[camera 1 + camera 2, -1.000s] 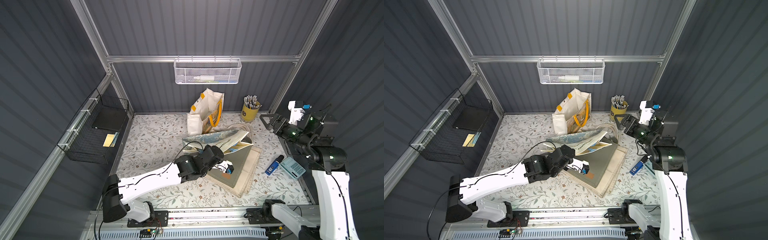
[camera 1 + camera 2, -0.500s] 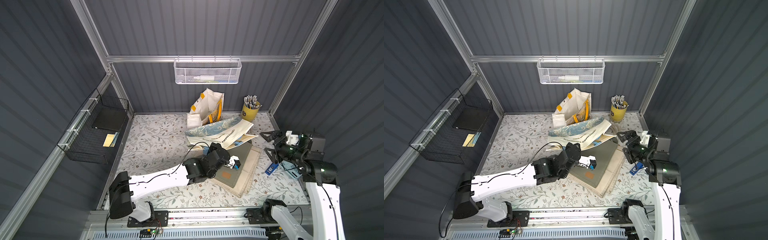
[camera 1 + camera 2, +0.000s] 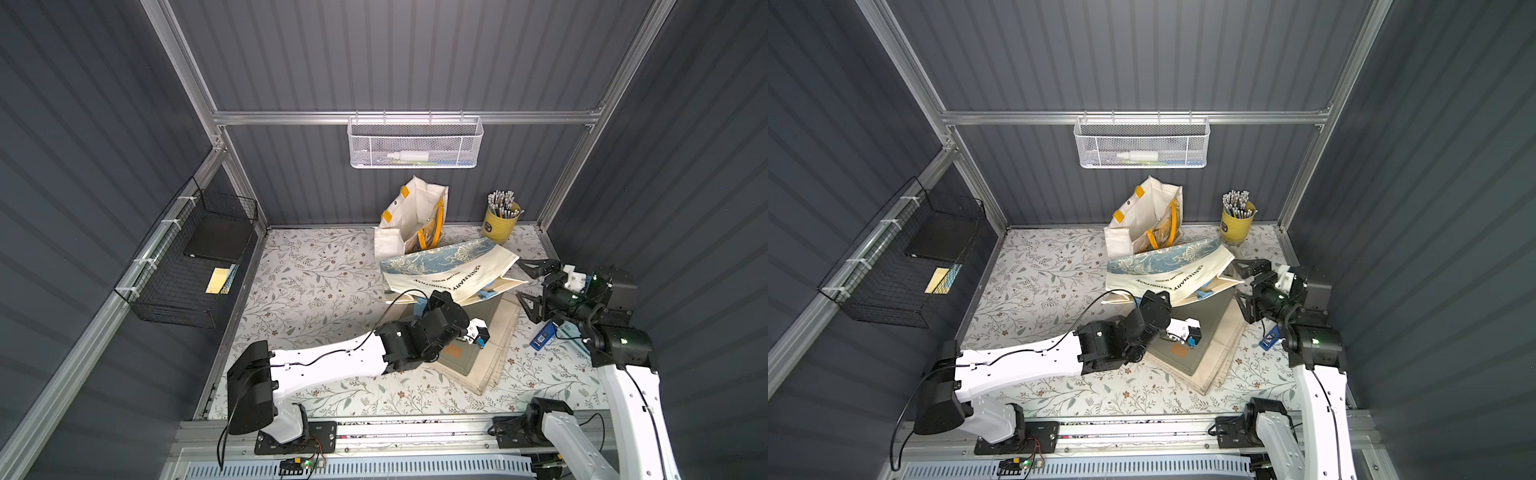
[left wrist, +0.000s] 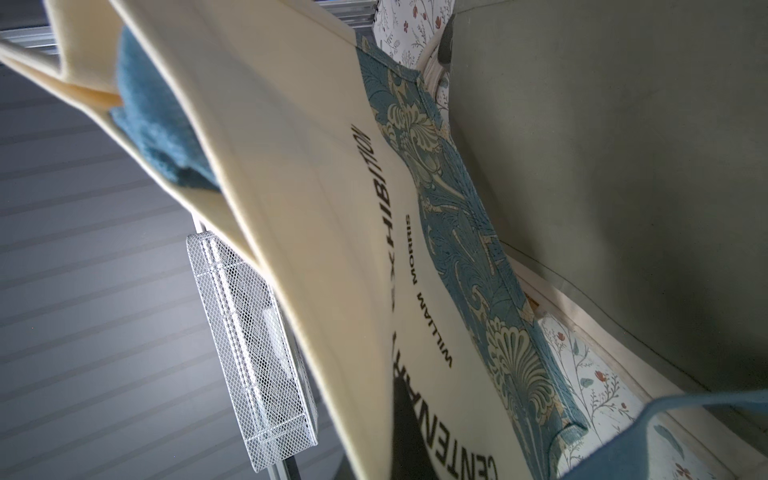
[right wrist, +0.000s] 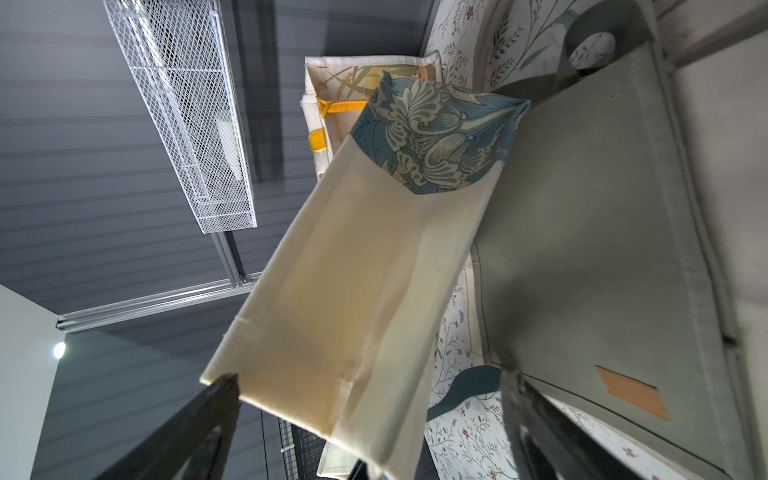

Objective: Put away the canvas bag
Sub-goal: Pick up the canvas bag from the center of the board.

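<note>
1. Top views: canvas bag (image 3: 449,270) aloft and tilted above the folded stack (image 3: 496,357), just in front of the standing tote (image 3: 409,220); my left gripper (image 3: 435,298) sits beneath its lower edge, tips hidden; my right gripper (image 3: 530,286) is at the bag's open end, jaws spread wide, one on either side of the corner, nothing pinched.
2. Left wrist: printed face of the canvas bag (image 4: 332,208) runs close past the lens; fingers partly in view at the bottom centre; they are pressed together, and since the bag hangs aloft I judge them clamped on it; exactly where, I cannot tell.
3. Right wrist: cream end of the canvas bag (image 5: 353,332) lies between my fingers (image 5: 187,424); one tip touches the corner.
4. Handling note: close the right only once the fabric lies deep in the gap; hold the left pinch firm; carry both ends level toward the tote, which I take to be the destination; avoid dragging the stack.
</note>
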Motion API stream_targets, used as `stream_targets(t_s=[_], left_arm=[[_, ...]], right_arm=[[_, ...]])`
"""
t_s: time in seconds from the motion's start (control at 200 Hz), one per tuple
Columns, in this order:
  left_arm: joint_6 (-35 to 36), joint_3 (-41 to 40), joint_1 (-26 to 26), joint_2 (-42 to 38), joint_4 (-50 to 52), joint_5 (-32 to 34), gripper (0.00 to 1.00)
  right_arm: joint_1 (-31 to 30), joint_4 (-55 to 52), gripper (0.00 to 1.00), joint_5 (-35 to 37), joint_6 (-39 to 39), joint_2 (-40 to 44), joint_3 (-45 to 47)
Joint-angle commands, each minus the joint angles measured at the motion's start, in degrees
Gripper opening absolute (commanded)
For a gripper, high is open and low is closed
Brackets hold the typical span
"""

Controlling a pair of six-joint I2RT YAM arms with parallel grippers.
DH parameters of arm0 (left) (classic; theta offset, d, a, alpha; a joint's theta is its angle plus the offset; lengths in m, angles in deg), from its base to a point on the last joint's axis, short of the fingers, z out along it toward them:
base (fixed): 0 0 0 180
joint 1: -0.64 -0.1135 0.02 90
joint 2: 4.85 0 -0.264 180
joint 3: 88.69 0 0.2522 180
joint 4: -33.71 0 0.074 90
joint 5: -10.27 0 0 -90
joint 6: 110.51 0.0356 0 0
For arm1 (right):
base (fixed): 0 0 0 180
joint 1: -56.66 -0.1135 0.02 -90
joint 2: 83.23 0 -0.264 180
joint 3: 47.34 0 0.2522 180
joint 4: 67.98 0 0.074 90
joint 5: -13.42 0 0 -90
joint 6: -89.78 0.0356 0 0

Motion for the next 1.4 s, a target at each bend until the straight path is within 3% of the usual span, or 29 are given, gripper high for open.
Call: stream_targets(t_s=[0.0, 0.26, 0.49, 0.615, 0.765, 0.971, 1.021, 1.071, 1.146, 1.211, 1.256, 1.391], left_arm=[[2.44, 1.16, 0.98, 0.6, -3.2, 1.96, 0.0], [3.72, 1.4, 2.06, 1.48, -5.59, 2.71, 0.0], [11.8, -0.14, 2.34, 2.98, -14.24, 1.48, 0.0], [14.76, -0.06, 2.33, 4.0, -17.34, 1.46, 0.0], [16.7, 0.09, 2.56, 4.83, -20.35, 1.21, 0.0], [16.49, 0.16, 2.88, 5.18, -21.96, 1.48, 0.0], [16.12, 0.44, 2.89, 5.36, -22.03, 2.06, 0.0], [15.05, 0.98, 2.86, 5.54, -21.76, 2.85, 0.13], [11.38, 2.2, 2.86, 5.65, -19.5, 4.66, 0.2], [5.61, 3.88, 2.85, 5.23, -13.87, 5.78, 0.27], [1.23, 4.69, 2.85, 4.79, -11.15, 6.14, 0.38], [-13.9, 7.94, 2.86, 3.96, -10.56, 9.5, 0.58]], right_arm=[[0.23, 5.23, 0.99, 0.3, 2.91, 0.63, 0.08], [0.22, 6.47, 0.97, -0.42, 2.73, -1.51, 0.16], [0.15, 7.35, 0.87, -3.79, 2.75, -2.68, 4.08], [0.14, 5.64, 0.69, -4.09, 0.87, -3.94, 3.29], [0.14, 2.26, 0.55, -3.16, -2.34, -5.38, 2.04], [0.18, 2.92, 0.03, -1.75, -1.94, -5.57, 2.66], [0.22, 3.81, 0.0, -2.05, -1.3, -5.61, 3.1], [0.24, 5.12, 0.0, -2.29, -0.33, -5.57, 3.24], [0.18, 6.58, 0.0, -2.22, 0.91, -5.61, 2.28], [0.23, 6.56, 0.0, -2.08, 0.96, -6.33, 0.32], [0.22, 6.66, 0.0, -2.57, 1.03, -6.95, -0.9], [0.24, 7.43, 0.0, -2.76, 2.02, -7.79, -2.64]])
